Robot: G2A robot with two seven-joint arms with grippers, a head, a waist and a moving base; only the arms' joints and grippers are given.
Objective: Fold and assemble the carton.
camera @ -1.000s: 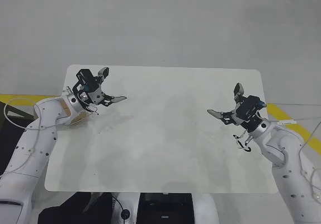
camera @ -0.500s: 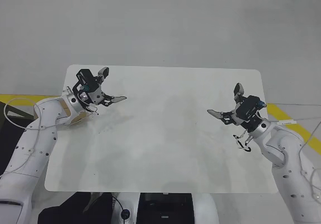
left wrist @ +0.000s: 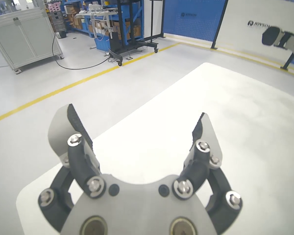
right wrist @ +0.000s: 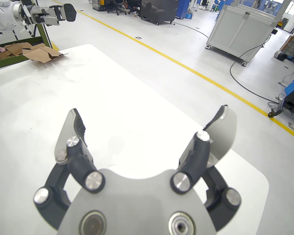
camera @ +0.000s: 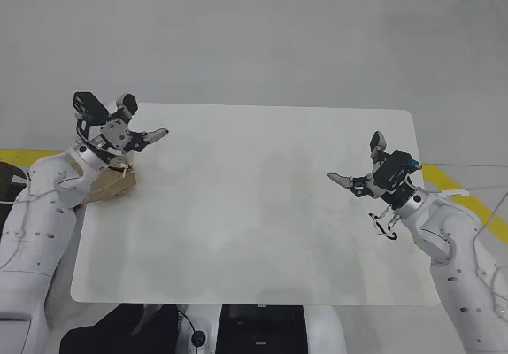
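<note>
- Top view: white worktop (camera: 254, 248) with rounded corners, set on a pale floor.
- Carton (camera: 111, 186): brown cardboard, not assembled, lying low at the worktop's left edge and partly covered by the left arm. In the right wrist view, the carton (right wrist: 42, 54) shows loose, creased flaps.
- Left end effector (camera: 143, 119): fingers spread wide and holding nothing. It is above the far left corner of the worktop, near the carton but apart from it. In the left wrist view, the left end effector (left wrist: 137, 121) has bare worktop between its fingers.
- Right end effector (camera: 355, 159): fingers spread wide and empty, over the worktop's right side, well apart from the carton.
</note>
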